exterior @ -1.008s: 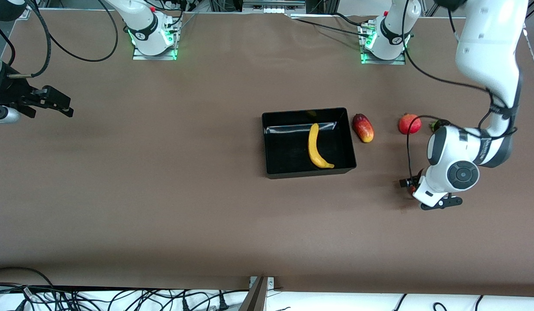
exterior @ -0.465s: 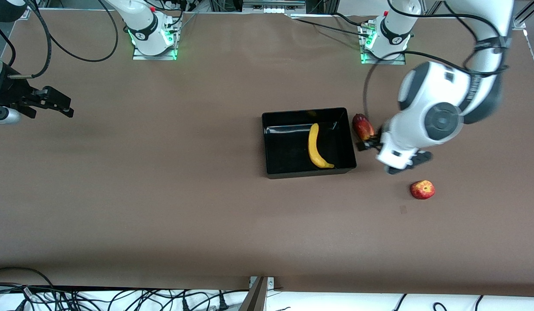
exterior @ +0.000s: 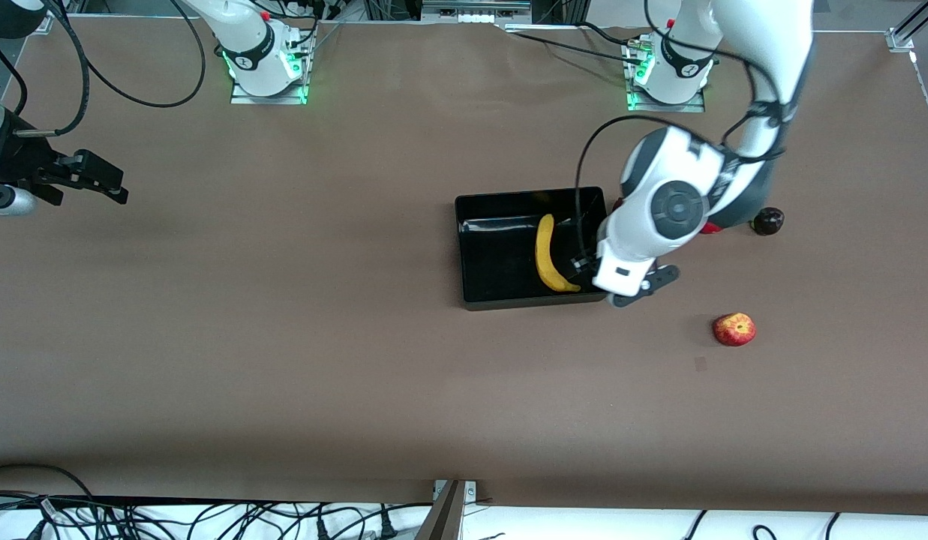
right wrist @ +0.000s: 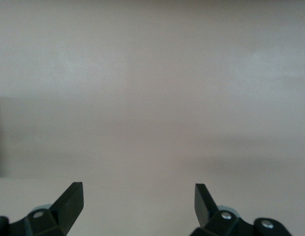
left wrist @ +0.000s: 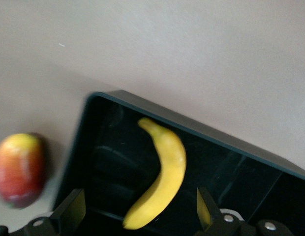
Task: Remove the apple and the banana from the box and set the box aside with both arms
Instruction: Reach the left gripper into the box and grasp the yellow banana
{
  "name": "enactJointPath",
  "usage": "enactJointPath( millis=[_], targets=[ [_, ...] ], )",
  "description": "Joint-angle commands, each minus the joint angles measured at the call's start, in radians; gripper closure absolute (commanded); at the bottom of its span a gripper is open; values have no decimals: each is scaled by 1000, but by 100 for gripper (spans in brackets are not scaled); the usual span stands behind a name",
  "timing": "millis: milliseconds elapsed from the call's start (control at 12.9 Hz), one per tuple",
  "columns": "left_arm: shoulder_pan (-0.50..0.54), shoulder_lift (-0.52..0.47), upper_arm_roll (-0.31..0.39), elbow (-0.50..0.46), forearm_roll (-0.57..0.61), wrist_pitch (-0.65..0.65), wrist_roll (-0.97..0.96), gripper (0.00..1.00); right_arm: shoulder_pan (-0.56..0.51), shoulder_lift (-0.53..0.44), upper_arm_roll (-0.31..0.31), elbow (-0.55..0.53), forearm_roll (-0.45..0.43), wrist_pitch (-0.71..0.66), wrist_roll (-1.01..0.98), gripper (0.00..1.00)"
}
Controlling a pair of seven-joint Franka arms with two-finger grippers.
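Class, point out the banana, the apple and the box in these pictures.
banana (exterior: pixel 546 253): front view, middle of its yellow curved body.
apple (exterior: pixel 734 329): front view, its red and yellow top.
box (exterior: pixel 496 267): front view, bare black floor beside the banana.

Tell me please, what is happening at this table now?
The left robot arm is emptying a box. The apple already lies on the table, toward the left arm's end and nearer to the front camera than the box. The banana is still inside. The left tool hangs open over the banana, holding nothing. The right tool, also open and empty, waits over bare table at the right arm's end.
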Motion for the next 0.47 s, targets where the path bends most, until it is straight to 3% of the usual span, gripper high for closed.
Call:
enactJointPath(
  millis=[0,388],
  targets=[
    [-17,26,-23,-56,59,99,-87,0,-9,4,7,13,-6,-2,-10,0],
    [-35,109,-50,-134,187,280,-215,0,-9,4,7,11,-6,-2,-10,0]
  ],
)
